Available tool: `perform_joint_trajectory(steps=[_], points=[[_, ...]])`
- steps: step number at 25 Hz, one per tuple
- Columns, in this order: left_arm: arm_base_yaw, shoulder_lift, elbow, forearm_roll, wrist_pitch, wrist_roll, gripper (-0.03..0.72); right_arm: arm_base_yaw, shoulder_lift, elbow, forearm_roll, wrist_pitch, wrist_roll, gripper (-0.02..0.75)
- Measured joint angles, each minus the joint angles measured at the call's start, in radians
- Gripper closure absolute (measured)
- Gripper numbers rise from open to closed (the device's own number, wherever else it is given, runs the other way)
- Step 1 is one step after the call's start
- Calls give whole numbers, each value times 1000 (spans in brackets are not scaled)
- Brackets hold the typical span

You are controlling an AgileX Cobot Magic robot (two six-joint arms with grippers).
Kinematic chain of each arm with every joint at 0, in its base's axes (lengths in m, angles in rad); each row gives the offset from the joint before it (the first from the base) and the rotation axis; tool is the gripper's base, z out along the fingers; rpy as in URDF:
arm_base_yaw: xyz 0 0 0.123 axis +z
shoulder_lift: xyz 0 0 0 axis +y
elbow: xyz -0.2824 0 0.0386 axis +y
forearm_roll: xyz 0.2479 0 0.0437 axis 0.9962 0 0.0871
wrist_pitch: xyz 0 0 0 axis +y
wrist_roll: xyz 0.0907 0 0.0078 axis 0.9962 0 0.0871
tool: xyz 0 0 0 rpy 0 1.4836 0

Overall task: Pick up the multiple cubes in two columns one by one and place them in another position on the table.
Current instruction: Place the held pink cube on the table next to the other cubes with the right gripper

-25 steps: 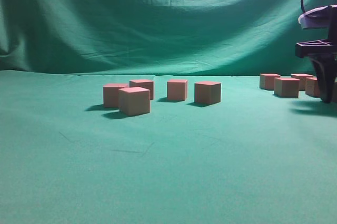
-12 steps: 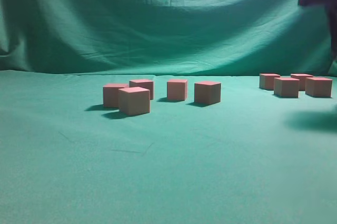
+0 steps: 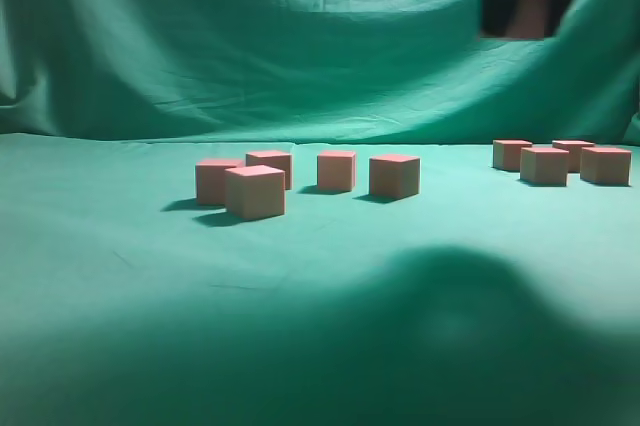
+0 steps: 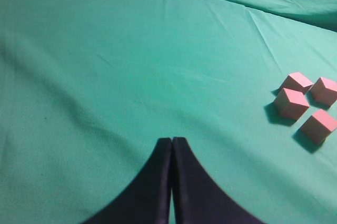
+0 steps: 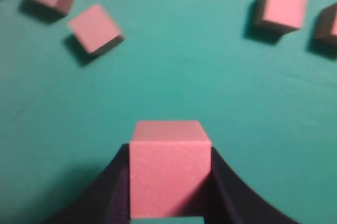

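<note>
A second ago the right gripper [image 3: 530, 6] stood low at the right edge of the exterior view, beside the right-hand cluster of cubes; now it hangs high against the backdrop curtain [image 3: 250, 36], up near the top of that view, with one cube [image 3: 531, 12] clamped between its black fingers. The right-hand cluster [image 3: 560, 160] now shows four cubes on the worktop [image 3: 120, 276], all unobstructed, where the gripper earlier hid part of it. A broad soft shadow [image 3: 450, 316] now lies across the lower middle of the cloth, which was evenly lit before.

In the right wrist view the held cube [image 5: 169, 167] fills the gap between the fingers, its sides pressed by both, well above the green cloth. Below it lie other cubes: two at upper left [image 5: 95, 28] and one at upper right [image 5: 280, 7], with another cut by the right edge.

The left-hand group of five cubes [image 3: 254, 191] sits near the middle of the worktop, unchanged: two in front and behind at the left, then three more trailing to the right, close but apart.

The left gripper [image 4: 172, 145] has its two dark fingers pressed together with nothing between them, hovering over bare cloth. Four cubes [image 4: 290, 103] sit in a tight bunch at the right of its view, well apart from it
</note>
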Motion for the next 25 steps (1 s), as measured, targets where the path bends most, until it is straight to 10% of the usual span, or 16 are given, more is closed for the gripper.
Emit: perform_joint_trajectory(steps=[11, 25], points=[[0, 0, 0, 0, 0, 0, 688, 293, 159, -12, 132, -57, -416, 482], [0, 0, 0, 0, 0, 0, 688, 307, 337, -146, 59, -52, -445, 482]])
